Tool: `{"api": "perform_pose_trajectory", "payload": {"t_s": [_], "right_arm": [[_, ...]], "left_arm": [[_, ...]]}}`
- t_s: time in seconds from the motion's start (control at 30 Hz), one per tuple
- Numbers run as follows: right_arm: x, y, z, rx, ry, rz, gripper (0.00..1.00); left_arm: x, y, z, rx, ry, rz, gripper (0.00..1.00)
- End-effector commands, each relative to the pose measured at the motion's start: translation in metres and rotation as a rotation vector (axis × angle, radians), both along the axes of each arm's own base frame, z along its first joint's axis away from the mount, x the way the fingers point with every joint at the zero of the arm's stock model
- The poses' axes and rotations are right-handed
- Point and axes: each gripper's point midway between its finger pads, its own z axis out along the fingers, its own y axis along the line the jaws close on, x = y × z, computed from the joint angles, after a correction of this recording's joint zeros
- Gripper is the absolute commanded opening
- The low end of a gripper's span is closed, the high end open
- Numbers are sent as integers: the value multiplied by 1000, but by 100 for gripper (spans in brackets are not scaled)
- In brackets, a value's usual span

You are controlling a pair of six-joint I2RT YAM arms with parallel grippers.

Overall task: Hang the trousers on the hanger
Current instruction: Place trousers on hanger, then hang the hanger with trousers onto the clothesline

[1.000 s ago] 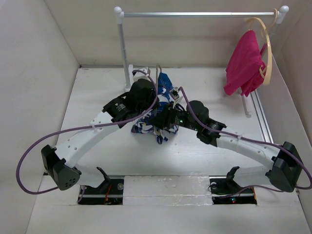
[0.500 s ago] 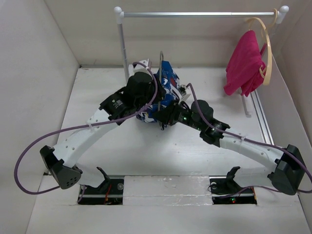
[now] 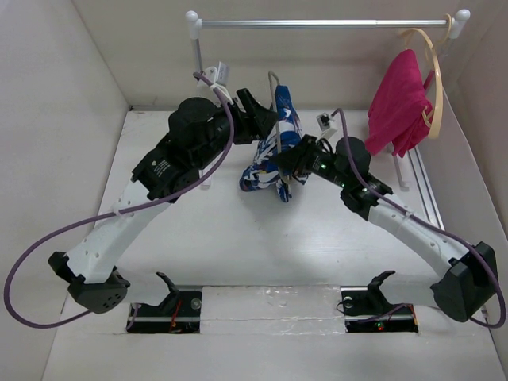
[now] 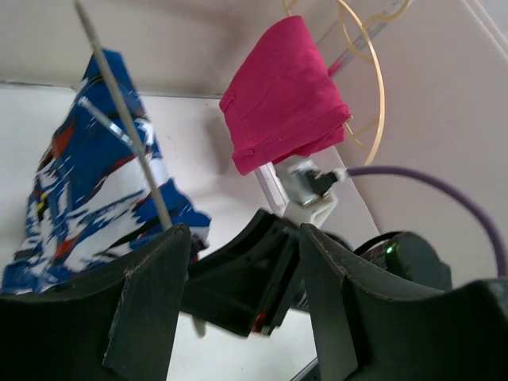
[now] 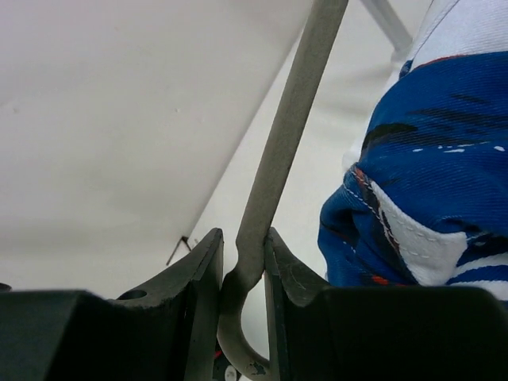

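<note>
Soft, brushstroke-printed trousers (image 3: pixel 272 155) drape in loose folds over the thin grey wire hanger (image 5: pixel 279 151), held up near the middle of the bench's far edge. The right gripper (image 5: pixel 242 258) pinches the wire. The left gripper (image 4: pixel 242 234) is spread wide beside the fabric.

I log a rack (image 3: pixel 325 24) spanning 12 o'clock. Pink garment (image 3: pixel 397 107) at 2 o'clock, draped on a wooden hanger (image 3: pixel 435 79) hooked at the rack's right end. White table (image 3: pixel 238 246), white walls (image 3: pixel 48 119) around.
</note>
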Motion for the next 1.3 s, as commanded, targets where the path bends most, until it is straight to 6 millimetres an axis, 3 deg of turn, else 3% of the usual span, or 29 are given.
{"api": "perform_pose_trajectory", "payload": {"t_s": [0.0,0.2,0.37,0.53,0.67,0.93,1.0,1.27], "right_arm": [[-5,-25,150,203,-437,-13,0],[10,-66,192,271,-530,-89,0],[30,-109,222,298,-604,-201,0],[53,-139,229,352,-611,-275,0],[77,-165,235,432,-635,-315,0],[98,-194,251,540,-694,-335,0],[99,-200,256,554,-700,-352,0],[120,-223,244,588,-666,-411,0]], "left_arm": [[-14,26,39,-42,-95,34,53],[-16,52,22,-32,-68,98,52],[-20,62,-20,17,3,119,51],[-27,63,-61,51,81,106,51],[-34,66,-80,61,112,98,50],[-40,70,-113,88,173,102,50],[-42,73,-116,84,179,107,50],[-43,74,-130,97,203,112,50]]}}
